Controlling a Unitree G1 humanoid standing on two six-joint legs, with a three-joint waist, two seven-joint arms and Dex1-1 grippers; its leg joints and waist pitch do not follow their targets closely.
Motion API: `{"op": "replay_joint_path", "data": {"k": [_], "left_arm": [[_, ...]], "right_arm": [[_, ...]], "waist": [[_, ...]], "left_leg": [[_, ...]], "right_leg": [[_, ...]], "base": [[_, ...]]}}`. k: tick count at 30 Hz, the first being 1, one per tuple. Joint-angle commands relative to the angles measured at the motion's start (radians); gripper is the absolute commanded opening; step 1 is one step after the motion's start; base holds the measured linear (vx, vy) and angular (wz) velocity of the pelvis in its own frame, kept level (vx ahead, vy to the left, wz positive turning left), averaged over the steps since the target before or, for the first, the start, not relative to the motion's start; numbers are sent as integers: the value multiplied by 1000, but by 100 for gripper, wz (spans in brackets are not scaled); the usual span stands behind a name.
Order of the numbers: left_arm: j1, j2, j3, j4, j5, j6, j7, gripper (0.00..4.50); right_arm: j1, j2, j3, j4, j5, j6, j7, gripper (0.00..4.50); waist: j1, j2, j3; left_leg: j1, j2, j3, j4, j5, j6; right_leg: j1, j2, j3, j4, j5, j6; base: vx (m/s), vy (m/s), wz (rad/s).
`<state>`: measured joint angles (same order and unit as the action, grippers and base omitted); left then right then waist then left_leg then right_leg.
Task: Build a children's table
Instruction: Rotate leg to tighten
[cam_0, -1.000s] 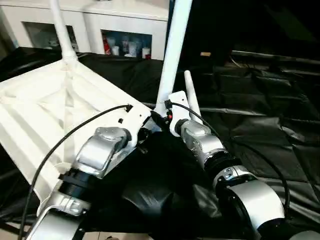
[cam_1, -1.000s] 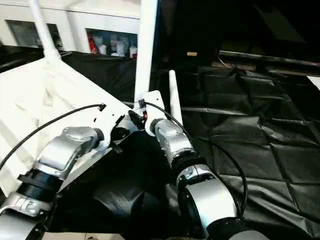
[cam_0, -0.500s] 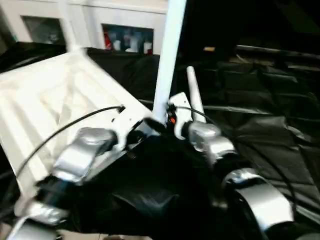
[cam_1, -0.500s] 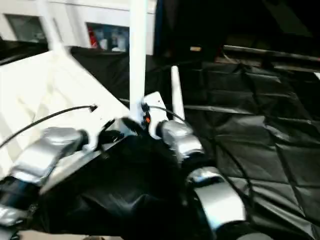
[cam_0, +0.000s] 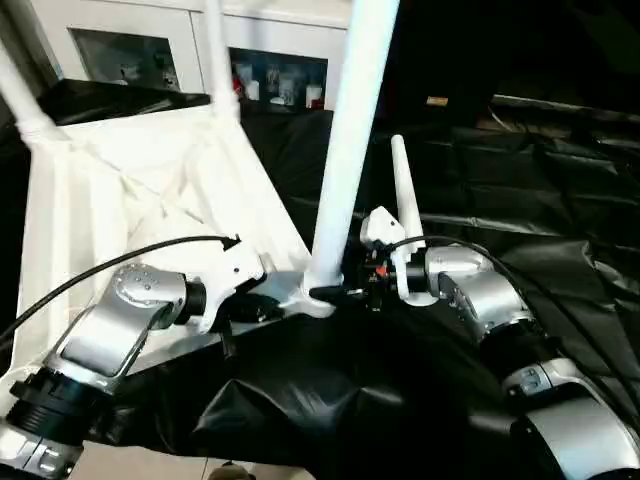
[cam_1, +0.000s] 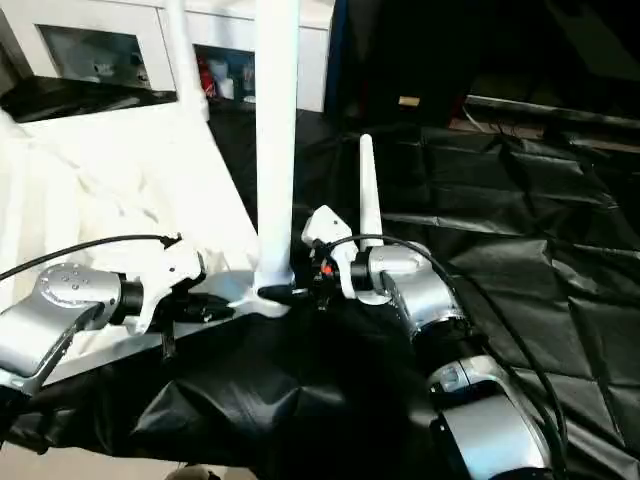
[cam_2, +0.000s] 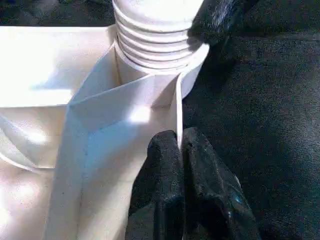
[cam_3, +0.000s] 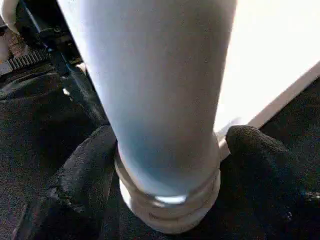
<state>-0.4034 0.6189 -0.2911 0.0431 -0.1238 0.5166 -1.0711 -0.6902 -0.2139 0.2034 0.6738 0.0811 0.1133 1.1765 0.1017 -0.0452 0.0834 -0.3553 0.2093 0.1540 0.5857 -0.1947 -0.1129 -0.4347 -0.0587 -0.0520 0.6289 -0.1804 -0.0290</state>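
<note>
The children's table (cam_0: 150, 190) lay upside down on the black-draped work table (cam_0: 520, 190), its ribbed underside facing up, so that the corner sockets were open for the legs. It filled the left half of the head view, from about nine o'clock up to eleven. Two legs already rose from its far corners, one at ten o'clock (cam_0: 20, 90) and one at eleven (cam_0: 220, 60).

The left gripper (cam_2: 179, 150) was clamped shut on the thin rim (cam_2: 177, 107) of the tabletop, just beside the near corner socket. That pinch looked meant to steady the top, holding it against any twist or push put into the leg next to it.

At the centre, running up to twelve o'clock, stood the near leg (cam_0: 350, 140), upright with its ribbed foot seated in the corner socket (cam_2: 155, 55). The right gripper (cam_3: 167, 150) straddled the base of this leg, one black finger (cam_3: 75, 175) on each side; whether the pads actually pressed on the tube I could not tell. The low position suited turning or pressing the foot home where it met the socket.

At about one o'clock, just behind the right gripper, the fourth leg (cam_0: 403, 190) lay flat apart from the table, probably parked within reach for the last corner.
</note>
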Motion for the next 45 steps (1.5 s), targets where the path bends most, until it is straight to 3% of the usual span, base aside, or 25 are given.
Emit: {"op": "replay_joint_path", "data": {"k": [1, 10, 14, 17, 18, 20, 25, 29, 30, 33, 34, 37, 42, 45], "left_arm": [[-9, -8, -21, -35, -35, -33, -53, 0], [0, -18, -20, -2, -19, -60, -43, 0], [-14, -47, -7, 26, -3, -20, 21, 0], [-60, -120, 26, 100, 24, 35, 157, 0], [-81, -146, 32, 133, 41, 42, 206, 0], [-129, -206, 45, 203, 69, 60, 304, 0], [-198, -320, 57, 293, 96, 92, 450, 0], [-213, -368, 47, 314, 106, 84, 478, 0], [-211, -378, 41, 309, 102, 78, 470, 0], [-203, -374, 33, 297, 99, 72, 454, 0], [-187, -349, 22, 277, 97, 53, 416, 0], [-157, -300, 8, 246, 95, -26, 345, 0], [-101, -203, -9, 175, 68, -87, 185, 0], [-69, -129, -18, 134, 47, -102, 84, 0]], "right_arm": [[12, -10, 5, -19, -6, -2, -5, 360], [27, 6, 12, -22, -15, 15, -47, 285], [46, 51, -44, -6, 23, 61, -136, 277], [63, 115, -97, 44, 22, 72, -308, 275], [67, 140, -110, 63, 21, 75, -368, 275], [64, 191, -136, 112, 16, 70, -501, 275], [7, 285, -167, 232, 11, 34, -717, 275], [-28, 326, -189, 257, 15, 10, -734, 275], [-42, 332, -195, 258, 17, 5, -717, 330], [-54, 323, -190, 260, 20, -1, -692, 347], [-62, 295, -175, 252, 17, -8, -637, 373], [-64, 239, -142, 224, 6, -6, -523, 373], [-53, 135, -88, 164, -14, -22, -295, 373], [-43, 72, -55, 132, -21, -37, -175, 373]], "waist": [[-3, 25, -74], [-3, 22, -77], [-4, 20, -73], [-10, 19, -67], [-8, 22, -64], [-12, 19, -62], [-17, 22, -63], [-17, 20, -63], [-17, 21, -64], [-17, 20, -65], [-18, 19, -66], [-20, 22, -70], [-20, 16, -76], [-15, 15, -75]], "left_leg": [[2, 12, 12, -65, -122, 25], [0, 10, 12, -62, -106, 23], [0, 10, 11, -65, -126, 14], [4, 12, 11, -70, -175, -9], [12, 11, 10, -72, -206, -19], [13, 8, 7, -75, -231, -31], [14, 5, 5, -75, -240, -33], [8, 7, 4, -76, -234, -19], [9, 7, 5, -76, -231, -14], [7, 8, 6, -75, -216, -6], [4, 8, 5, -75, -204, -3], [1, 8, 5, -73, -182, 12], [-2, 11, 10, -66, -107, 44], [1, 15, 11, -66, -105, 55]], "right_leg": [[78, -63, 45, -61, -65, -253], [81, -62, 45, -57, -49, -249], [79, -62, 45, -63, -102, -234], [75, -65, 47, -75, -216, -205], [69, -65, 46, -83, -273, -192], [71, -67, 46, -91, -351, -165], [68, -67, 48, -93, -358, -151], [70, -64, 48, -90, -314, -153], [70, -65, 48, -89, -295, -160], [72, -65, 47, -85, -258, -170], [75, -65, 47, -83, -241, -174], [79, -65, 46, -79, -191, -192], [84, -66, 45, -66, -76, -235], [82, -66, 43, -65, -78, -245]], "base": [[0, 0, 0], [0, 0, 0], [0, 0, 0], [0, 0, 0], [0, 0, 0], [0, 0, 0], [0, 0, 0], [0, 0, 0], [0, 0, 0], [0, 0, 0], [0, 0, 0], [0, 0, 0], [0, 0, 0], [0, 0, 0]]}}
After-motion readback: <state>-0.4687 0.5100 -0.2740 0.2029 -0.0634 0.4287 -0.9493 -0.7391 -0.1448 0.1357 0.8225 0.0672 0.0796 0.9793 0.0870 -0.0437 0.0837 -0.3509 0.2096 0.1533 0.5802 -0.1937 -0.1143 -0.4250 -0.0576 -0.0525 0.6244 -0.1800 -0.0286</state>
